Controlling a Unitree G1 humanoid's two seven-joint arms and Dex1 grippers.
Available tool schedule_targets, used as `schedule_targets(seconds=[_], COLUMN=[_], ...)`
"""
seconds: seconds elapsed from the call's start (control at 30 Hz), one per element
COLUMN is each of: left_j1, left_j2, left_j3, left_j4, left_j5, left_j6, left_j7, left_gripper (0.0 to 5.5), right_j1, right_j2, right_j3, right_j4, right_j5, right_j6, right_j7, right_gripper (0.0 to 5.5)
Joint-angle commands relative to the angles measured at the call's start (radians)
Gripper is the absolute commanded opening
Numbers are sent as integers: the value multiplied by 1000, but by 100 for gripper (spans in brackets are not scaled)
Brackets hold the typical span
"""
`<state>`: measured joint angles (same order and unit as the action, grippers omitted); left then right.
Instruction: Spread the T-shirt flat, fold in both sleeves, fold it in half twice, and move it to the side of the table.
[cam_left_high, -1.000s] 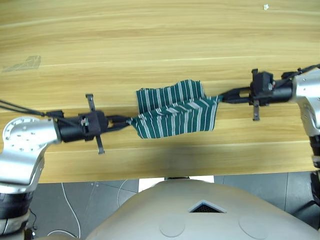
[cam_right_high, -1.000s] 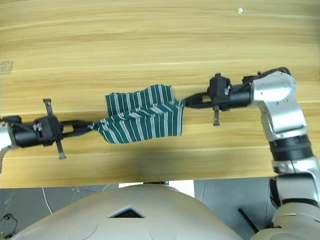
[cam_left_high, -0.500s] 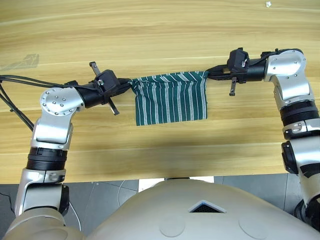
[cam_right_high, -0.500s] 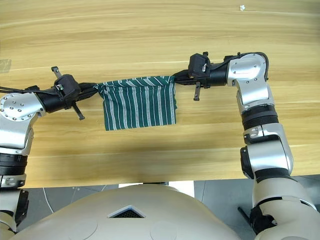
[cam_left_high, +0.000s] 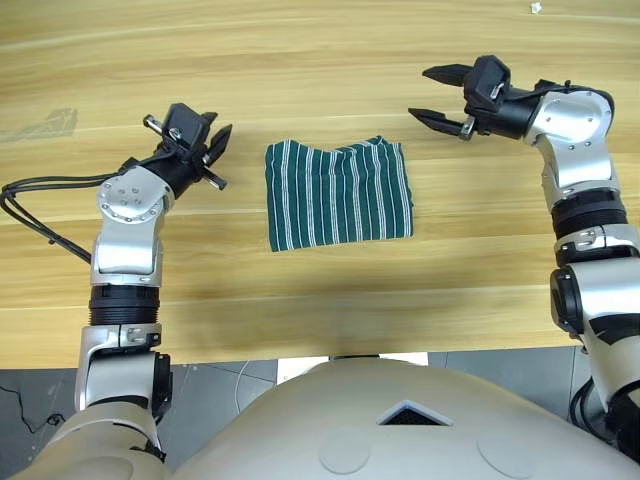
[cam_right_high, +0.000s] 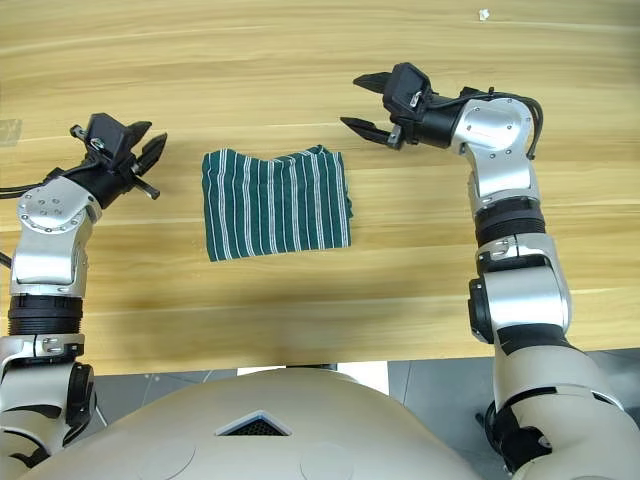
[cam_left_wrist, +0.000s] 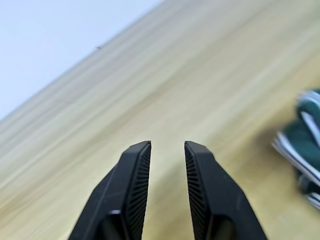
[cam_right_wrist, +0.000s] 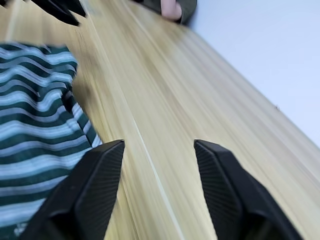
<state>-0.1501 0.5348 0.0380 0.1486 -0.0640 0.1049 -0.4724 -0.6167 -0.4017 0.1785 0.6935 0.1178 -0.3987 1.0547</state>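
Released, the T-shirt (cam_left_high: 338, 193) lies folded on the table (cam_left_high: 300, 60), left tool (cam_left_wrist: 167, 145) and right tool (cam_left_high: 419, 92) parted, clear of its edges.

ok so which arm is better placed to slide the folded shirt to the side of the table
Right, probably: the right gripper hangs open close to the T-shirt's far corner, fingers spread wide. The left gripper, also open, sits farther from the cloth.
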Motion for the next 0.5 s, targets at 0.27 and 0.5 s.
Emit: schedule_targets(seconds=[0.27, 0.5], left_j1=[117, 160], left_j2=[-161, -200], left_j3=[72, 55], left_j4=[-147, -148], left_j5=[-67, -67], left_j6=[-39, -44], left_j7=[119, 118], left_gripper=[123, 123], right_j1=[178, 64], right_j2=[203, 237], right_j3=[171, 192], right_j4=[-161, 72], right_j5=[19, -63], right_j6=[210, 248], right_j7=[68, 64], right_gripper=[303, 303])
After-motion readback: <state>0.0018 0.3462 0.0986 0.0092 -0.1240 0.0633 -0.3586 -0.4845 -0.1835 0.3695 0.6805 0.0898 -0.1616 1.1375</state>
